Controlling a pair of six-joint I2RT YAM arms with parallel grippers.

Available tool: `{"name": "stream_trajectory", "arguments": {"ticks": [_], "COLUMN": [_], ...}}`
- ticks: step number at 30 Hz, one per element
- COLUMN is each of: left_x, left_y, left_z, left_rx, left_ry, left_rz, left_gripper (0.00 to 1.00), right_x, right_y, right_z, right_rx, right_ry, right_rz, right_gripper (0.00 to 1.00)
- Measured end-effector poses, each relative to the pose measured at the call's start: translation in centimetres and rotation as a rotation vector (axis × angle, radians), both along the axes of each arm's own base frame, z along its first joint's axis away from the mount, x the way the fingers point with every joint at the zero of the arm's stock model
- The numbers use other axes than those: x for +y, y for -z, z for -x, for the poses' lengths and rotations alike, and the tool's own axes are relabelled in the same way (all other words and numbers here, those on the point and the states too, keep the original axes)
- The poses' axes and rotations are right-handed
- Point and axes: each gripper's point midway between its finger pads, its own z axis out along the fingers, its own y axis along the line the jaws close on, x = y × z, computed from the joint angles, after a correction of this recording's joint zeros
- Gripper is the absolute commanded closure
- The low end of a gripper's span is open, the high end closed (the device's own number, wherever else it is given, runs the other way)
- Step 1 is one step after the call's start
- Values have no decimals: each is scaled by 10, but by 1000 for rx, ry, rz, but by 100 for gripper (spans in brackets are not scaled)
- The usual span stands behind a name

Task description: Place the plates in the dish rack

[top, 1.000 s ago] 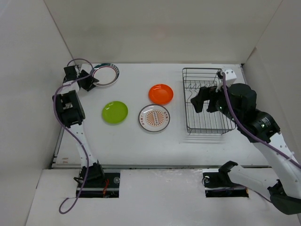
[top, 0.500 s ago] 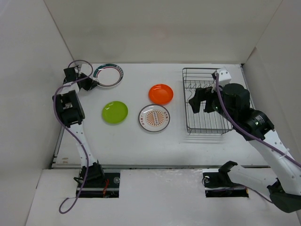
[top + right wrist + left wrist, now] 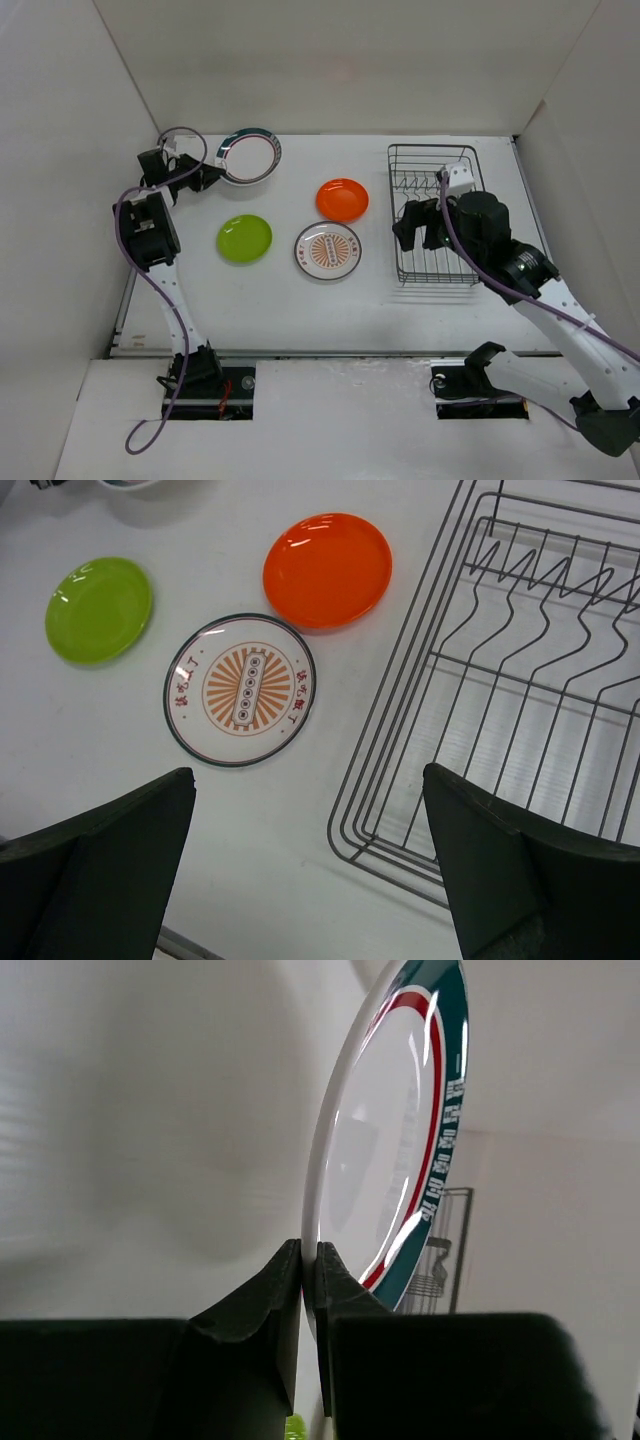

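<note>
My left gripper is shut on the rim of the white plate with the dark green rim, held tilted on edge at the back left, off the table. The lime-green plate, the orange plate and the orange-patterned plate lie flat mid-table. The black wire dish rack stands at the right with nothing in it. My right gripper hangs open above the rack's left edge, holding nothing.
White walls close in the table at the left, back and right. The left arm's cable loops near the left wall. Bare table lies between the patterned plate and the rack.
My left gripper has closed on the green-rimmed plate, lifted it off the table and carried it right, tilted. The right arm has swung left and nearer across the rack, still open.
</note>
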Motion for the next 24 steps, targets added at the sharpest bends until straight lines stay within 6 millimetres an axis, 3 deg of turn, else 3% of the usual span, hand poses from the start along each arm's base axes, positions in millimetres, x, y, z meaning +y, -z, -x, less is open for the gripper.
{"name": "stream_trajectory", "arguments": {"ticks": [7, 10, 14, 18, 20, 24], "left_x": [-41, -63, -94, -123, -137, -159], "left_y": [-79, -117, -158, -190, -200, -208], "left_z": [-2, 9, 45, 82, 97, 115], "left_rx": [-189, -261, -318, -374, -403, -444], "left_ry": [126, 191, 265, 337, 372, 430], "left_rz": [79, 88, 90, 81, 72, 55], "left_gripper": [100, 100, 100, 100, 100, 100], "right_x": [9, 14, 21, 35, 43, 57], "right_y": [32, 31, 2, -41, -62, -79], "right_z": [-5, -9, -17, -38, -53, -84], "right_rx": [32, 8, -96, -177, -224, -255], "right_ry": [-18, -23, -34, -57, -81, -120], "right_rz": [-6, -33, -105, -169, -207, -237], "right_gripper": [0, 0, 0, 0, 1, 2]}}
